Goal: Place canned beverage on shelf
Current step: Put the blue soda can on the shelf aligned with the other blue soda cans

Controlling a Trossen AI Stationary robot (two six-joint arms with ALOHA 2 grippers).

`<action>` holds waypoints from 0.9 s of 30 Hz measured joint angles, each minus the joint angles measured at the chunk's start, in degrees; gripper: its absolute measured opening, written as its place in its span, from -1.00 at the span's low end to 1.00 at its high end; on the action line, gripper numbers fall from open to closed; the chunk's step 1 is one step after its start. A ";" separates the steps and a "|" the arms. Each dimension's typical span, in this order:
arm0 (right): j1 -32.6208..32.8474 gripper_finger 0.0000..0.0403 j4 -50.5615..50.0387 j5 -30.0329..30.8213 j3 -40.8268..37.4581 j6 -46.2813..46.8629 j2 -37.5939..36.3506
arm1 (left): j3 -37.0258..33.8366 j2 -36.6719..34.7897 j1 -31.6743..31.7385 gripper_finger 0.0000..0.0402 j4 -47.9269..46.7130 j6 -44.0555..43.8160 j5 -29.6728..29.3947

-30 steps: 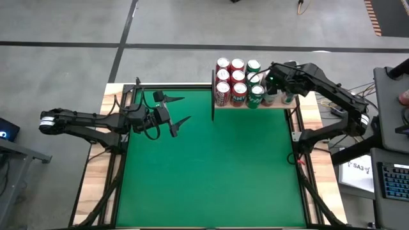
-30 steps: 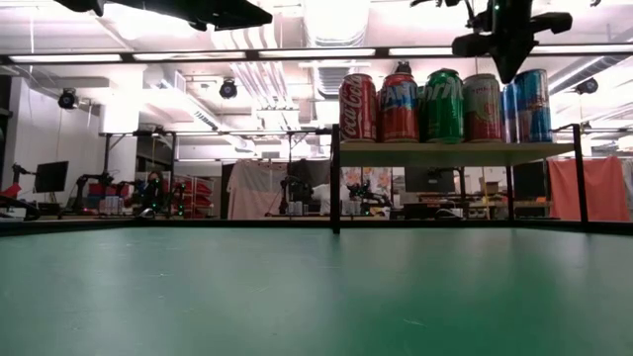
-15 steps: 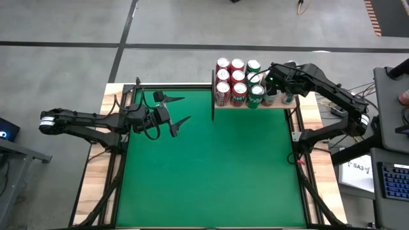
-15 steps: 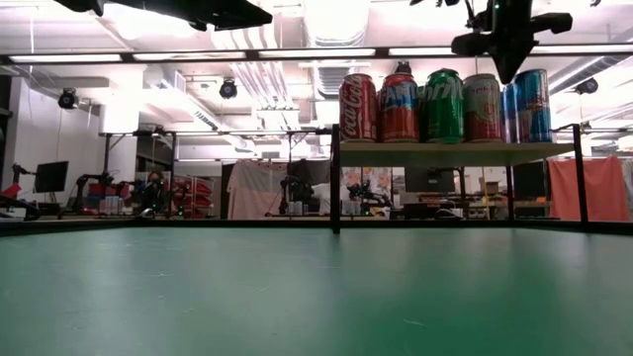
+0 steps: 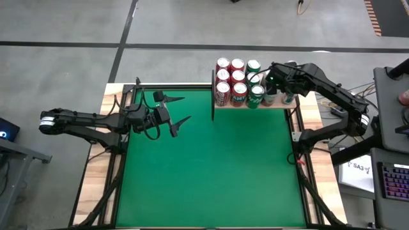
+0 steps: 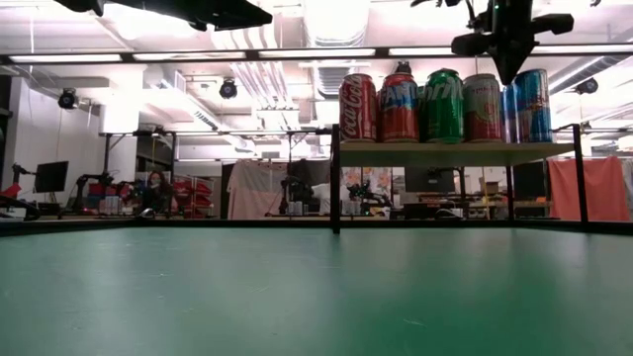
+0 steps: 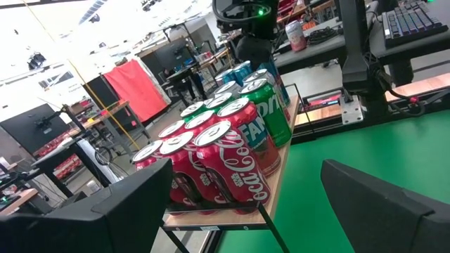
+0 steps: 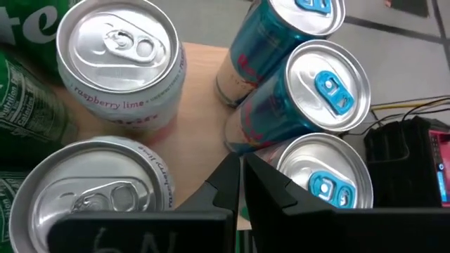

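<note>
- Green felt table (image 5: 211, 172) spreads under both arms, and we go across it from our left.
- We see the left gripper (image 5: 177, 110) hanging over the table's far left part, well apart from the shelf, its jaws spread wide with nothing between them.
- Its wrist view shows its two dark fingers (image 7: 383, 204) far apart, with the cans beyond them.
- We find the shelf (image 5: 268, 106), a light-wood board on black posts, at the table's far edge toward the right.
- In the low view the shelf (image 6: 455, 153) stands raised above the table with cans in a row along it.
- We count red cans (image 5: 222, 89) at the shelf's left end, then green cans (image 5: 256, 94), then paler ones.
- In the low view a Coca-Cola can (image 6: 357, 107) is leftmost, a green can (image 6: 444, 106) near the middle, and a blue can (image 6: 532, 106) at the right end.
- We see the right gripper (image 5: 271, 80) above the shelf's right part, over the cans.
- Its wrist view shows its jaws pressed together, holding nothing, just above the tops of the blue cans (image 8: 330, 88) and beside a raspberry lime can (image 8: 119, 56).
</note>
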 joint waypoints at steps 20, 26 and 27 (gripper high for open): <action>0.00 -0.94 0.02 2.58 -2.60 -0.88 -0.02 | 0.04 0.00 -0.02 0.73 0.03 -0.73 0.00; 0.02 -0.94 0.02 2.61 -2.60 -1.76 -0.04 | 0.31 -0.08 -0.02 0.73 0.05 -2.74 0.00; 0.02 -0.94 0.02 2.59 -2.60 -1.73 -0.07 | 0.31 -0.20 -0.03 0.73 -0.02 -3.21 0.01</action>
